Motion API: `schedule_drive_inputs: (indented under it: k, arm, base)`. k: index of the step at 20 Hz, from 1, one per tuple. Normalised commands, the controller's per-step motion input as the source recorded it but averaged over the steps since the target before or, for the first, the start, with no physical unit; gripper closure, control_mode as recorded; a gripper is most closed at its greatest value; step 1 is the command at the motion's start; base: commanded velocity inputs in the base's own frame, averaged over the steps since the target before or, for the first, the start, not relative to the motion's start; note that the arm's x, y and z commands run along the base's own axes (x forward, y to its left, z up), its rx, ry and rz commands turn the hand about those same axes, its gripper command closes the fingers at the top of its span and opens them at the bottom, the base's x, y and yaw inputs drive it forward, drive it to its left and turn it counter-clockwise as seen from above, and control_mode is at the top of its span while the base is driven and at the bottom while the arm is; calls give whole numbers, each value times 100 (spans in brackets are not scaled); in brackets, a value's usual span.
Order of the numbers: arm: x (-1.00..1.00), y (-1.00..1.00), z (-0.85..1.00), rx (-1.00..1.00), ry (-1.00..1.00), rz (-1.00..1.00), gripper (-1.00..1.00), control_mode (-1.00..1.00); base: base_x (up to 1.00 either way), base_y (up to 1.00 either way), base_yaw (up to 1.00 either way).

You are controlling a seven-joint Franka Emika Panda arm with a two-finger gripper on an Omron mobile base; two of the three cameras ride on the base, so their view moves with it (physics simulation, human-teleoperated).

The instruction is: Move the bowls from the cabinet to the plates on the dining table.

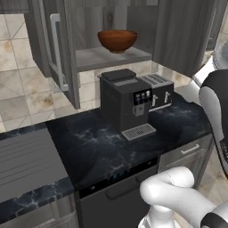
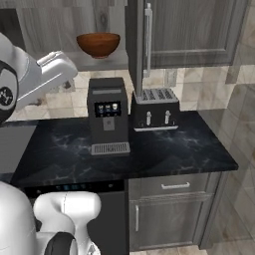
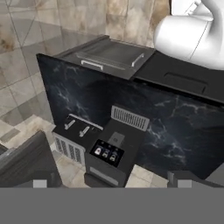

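The dark brown wood-like bowl (image 1: 117, 40) (image 2: 98, 44) stands alone on the shelf of the open cabinet (image 1: 111, 58) (image 2: 189, 30), whose left door (image 1: 55, 49) is swung wide. In the hand view my gripper (image 3: 111, 183) is open, its two tips far apart with nothing between them, and it looks down on the counter from high up. My white forearm (image 2: 50, 72) reaches up just left of the shelf. The red bowl, the plates and the dining table are out of view.
Below the shelf on the black marble counter (image 1: 98, 147) (image 2: 169, 149) stand a dark coffee machine (image 1: 122, 104) (image 2: 107, 112) (image 3: 111, 153) and a toaster (image 1: 158, 91) (image 2: 154, 107) (image 3: 72, 135). A grey sink drainboard (image 1: 22, 160) (image 3: 111, 54) lies at the counter's left.
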Motion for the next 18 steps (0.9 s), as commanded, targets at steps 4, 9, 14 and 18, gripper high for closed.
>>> schedule_drive_inputs:
  k: [4,9,14,18]
  arm:
    - [33,26,0,-10,0,0,-100,-100]
    - [29,1,0,-11,0,0,-100,-100]
    - [42,0,0,-5,0,0,-100,-100]
    - [40,4,0,-3,0,0,-100,-100]
  base:
    - [0,0,0]
    - [0,0,0]
    - [0,0,0]
    - [0,0,0]
